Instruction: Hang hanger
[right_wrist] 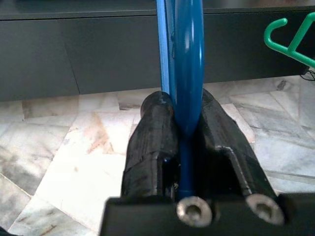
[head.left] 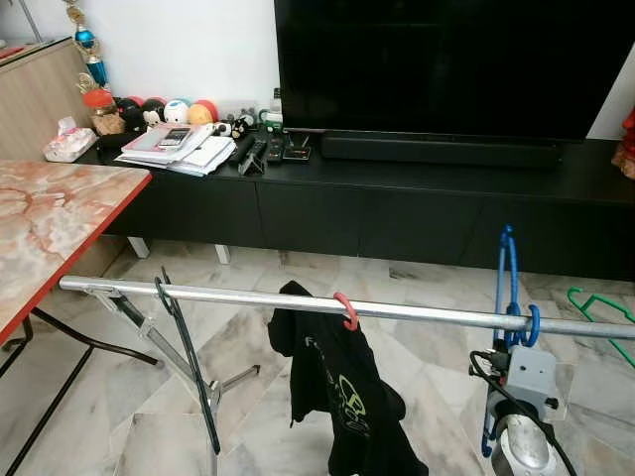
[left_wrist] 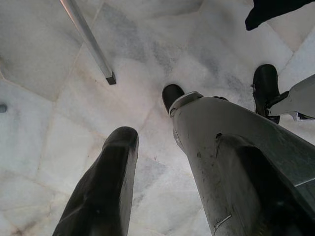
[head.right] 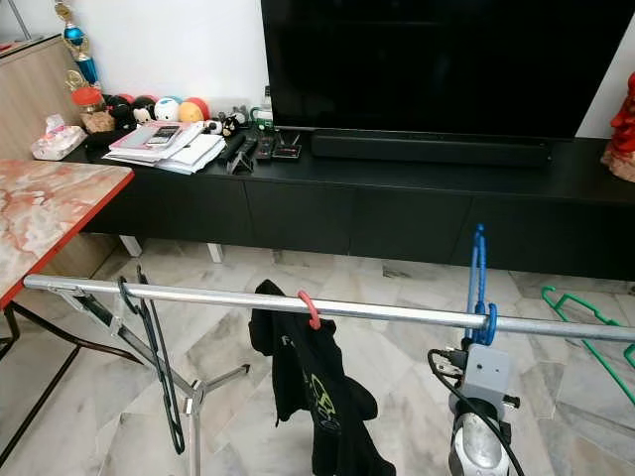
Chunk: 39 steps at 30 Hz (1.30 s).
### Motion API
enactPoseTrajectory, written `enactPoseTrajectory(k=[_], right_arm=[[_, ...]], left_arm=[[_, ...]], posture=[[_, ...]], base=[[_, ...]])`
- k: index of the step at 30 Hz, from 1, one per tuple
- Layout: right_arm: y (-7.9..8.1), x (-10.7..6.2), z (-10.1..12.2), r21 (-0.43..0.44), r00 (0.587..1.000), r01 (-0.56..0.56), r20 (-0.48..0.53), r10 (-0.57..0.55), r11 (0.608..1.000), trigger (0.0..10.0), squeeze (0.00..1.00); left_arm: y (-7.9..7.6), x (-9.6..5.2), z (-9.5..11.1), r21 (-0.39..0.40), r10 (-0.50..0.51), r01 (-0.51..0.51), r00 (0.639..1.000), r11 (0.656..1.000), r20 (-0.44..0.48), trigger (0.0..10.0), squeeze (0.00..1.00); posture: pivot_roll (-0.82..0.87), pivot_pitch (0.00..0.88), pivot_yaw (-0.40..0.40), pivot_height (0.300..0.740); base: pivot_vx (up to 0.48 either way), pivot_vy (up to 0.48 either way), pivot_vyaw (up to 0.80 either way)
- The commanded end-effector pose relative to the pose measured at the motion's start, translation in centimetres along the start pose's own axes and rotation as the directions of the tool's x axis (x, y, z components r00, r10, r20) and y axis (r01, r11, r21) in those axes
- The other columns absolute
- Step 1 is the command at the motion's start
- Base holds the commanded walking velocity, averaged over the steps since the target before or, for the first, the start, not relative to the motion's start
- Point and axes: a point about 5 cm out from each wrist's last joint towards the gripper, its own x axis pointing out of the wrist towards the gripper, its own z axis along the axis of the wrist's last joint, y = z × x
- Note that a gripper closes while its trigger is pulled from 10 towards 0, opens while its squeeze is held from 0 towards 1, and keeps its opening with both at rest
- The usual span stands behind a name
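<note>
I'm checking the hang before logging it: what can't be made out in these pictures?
- Blue hanger: its lower part is hidden by the right gripper and the rail.
- Green hanger: cut off by the eye views' right edge.
- Black garment: its bottom is cut off by the lower edge.
- Left gripper: open above the floor, holding nothing.

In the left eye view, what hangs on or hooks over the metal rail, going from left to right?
Along the metal rail: black hanger → black shirt on a pink hook → blue hanger, which the right gripper is shut on, as the right wrist view shows.
</note>
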Motion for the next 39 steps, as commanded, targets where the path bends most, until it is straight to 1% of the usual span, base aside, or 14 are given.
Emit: enactPoseTrajectory(k=[1, 4, 6, 7, 8, 9, 11, 12, 14, 15, 20, 26, 32, 39], right_arm=[[-0.1, 0.2, 0.0, 0.007, 1.0, -0.002, -0.015, 0.002, 1.0, 10.0, 0.0], [0.2, 0.0, -0.6, 0.026, 0.998, -0.024, -0.058, 0.025, 0.999, 10.0, 0.0], [0.3, -0.2, -1.0, 0.025, 0.996, -0.035, -0.083, 0.037, 0.999, 10.0, 0.09], [0.5, -0.5, -1.4, 0.026, 0.993, -0.05, -0.105, 0.052, 0.998, 10.0, 0.37], [0.6, -0.5, -1.5, 0.029, 0.992, -0.054, -0.108, 0.057, 0.998, 10.0, 0.37], [0.6, -0.7, -1.7, 0.031, 0.992, -0.058, -0.114, 0.061, 0.998, 10.0, 0.4], [0.7, -0.9, -1.9, 0.034, 0.991, -0.059, -0.115, 0.063, 0.998, 10.0, 0.39], [0.8, -1.1, -2.0, 0.036, 0.992, -0.061, -0.11, 0.065, 0.997, 10.0, 0.59], [0.8, -1.1, -2.0, 0.037, 0.992, -0.062, -0.108, 0.065, 0.997, 10.0, 0.59], [0.7, -1.2, -1.8, 0.039, 0.994, -0.063, -0.087, 0.067, 0.997, 10.0, 0.89], [0.1, -1.5, -1.7, 0.03, 0.998, -0.038, -0.048, 0.039, 0.999, 10.0, 0.87], [-0.2, -2.4, -1.8, 0.028, 0.999, -0.035, -0.003, 0.035, 0.999, 10.0, 0.86], [-0.4, -3.6, -0.8, 0.015, 0.993, -0.044, 0.111, 0.042, 0.999, 10.0, 0.84], [-0.7, -5.2, -0.5, -0.014, 0.986, -0.071, 0.152, 0.072, 0.997, 10.0, 0.82]], left_arm=[[0.0, -0.1, -0.7, 0.002, -0.005, 0.005, 1.0, 1.0, -0.029, 10.0, 0.0], [0.0, -0.1, -0.7, 0.004, -0.006, 0.006, 1.0, 1.0, -0.03, 10.0, 0.0], [-0.1, -0.1, -0.7, 0.004, -0.008, 0.008, 1.0, 1.0, -0.03, 10.0, 0.0], [-0.1, -0.1, -0.7, 0.004, -0.009, 0.009, 0.999, 1.0, -0.031, 10.0, 0.0], [-0.1, -0.1, -0.7, 0.004, -0.01, 0.01, 0.999, 1.0, -0.031, 10.0, 0.0], [-0.1, -0.1, -0.7, 0.005, -0.011, 0.011, 0.999, 1.0, -0.032, 10.0, 0.0], [-0.1, -0.1, -0.7, 0.007, -0.011, 0.012, 0.999, 1.0, -0.032, 10.0, 0.0], [-0.1, -0.1, -0.7, 0.008, -0.011, 0.012, 0.999, 1.0, -0.032, 10.0, 0.0], [-0.1, -0.1, -0.7, 0.009, -0.011, 0.012, 0.999, 1.0, -0.032, 10.0, 0.0], [-0.1, -0.1, -0.7, 0.01, -0.011, 0.012, 0.999, 1.0, -0.032, 10.0, 0.0], [-0.1, -0.1, -0.7, 0.012, -0.013, 0.013, 0.999, 1.0, -0.031, 10.0, 0.0], [-0.1, -0.1, -0.7, 0.017, -0.016, 0.016, 0.999, 1.0, -0.032, 10.0, 0.0], [-0.1, -0.1, -0.7, 0.02, -0.017, 0.018, 0.999, 1.0, -0.034, 10.0, 0.0], [-0.1, -0.1, -0.7, 0.026, -0.02, 0.021, 0.999, 0.999, -0.034, 10.0, 0.0]], posture=[[0.05, 0.05, 0.005, 0.74], [0.05, 0.052, 0.004, 0.74], [0.05, 0.052, 0.003, 0.74], [0.05, 0.053, 0.003, 0.74], [0.05, 0.053, 0.003, 0.74], [0.05, 0.053, 0.003, 0.74], [0.05, 0.053, 0.003, 0.74], [0.05, 0.054, 0.003, 0.74], [0.05, 0.054, 0.003, 0.74], [0.05, 0.054, 0.002, 0.74], [0.04, 0.054, 0.0, 0.74], [0.04, 0.055, -0.001, 0.74], [0.04, 0.057, 0.0, 0.74], [0.03, 0.058, 0.0, 0.74]], base=[[0.0, 0.0, 0.0], [0.0, 0.0, 0.0], [0.0, 0.0, 0.0], [0.0, 0.0, 0.0], [0.0, 0.0, 0.0], [0.0, 0.0, 0.0], [0.0, 0.0, 0.0], [0.0, 0.0, 0.0], [0.0, 0.0, 0.0], [0.0, 0.0, 0.0], [0.0, 0.0, 0.0], [0.0, 0.0, 0.0], [0.0, 0.0, 0.0], [0.0, 0.0, 0.0]])
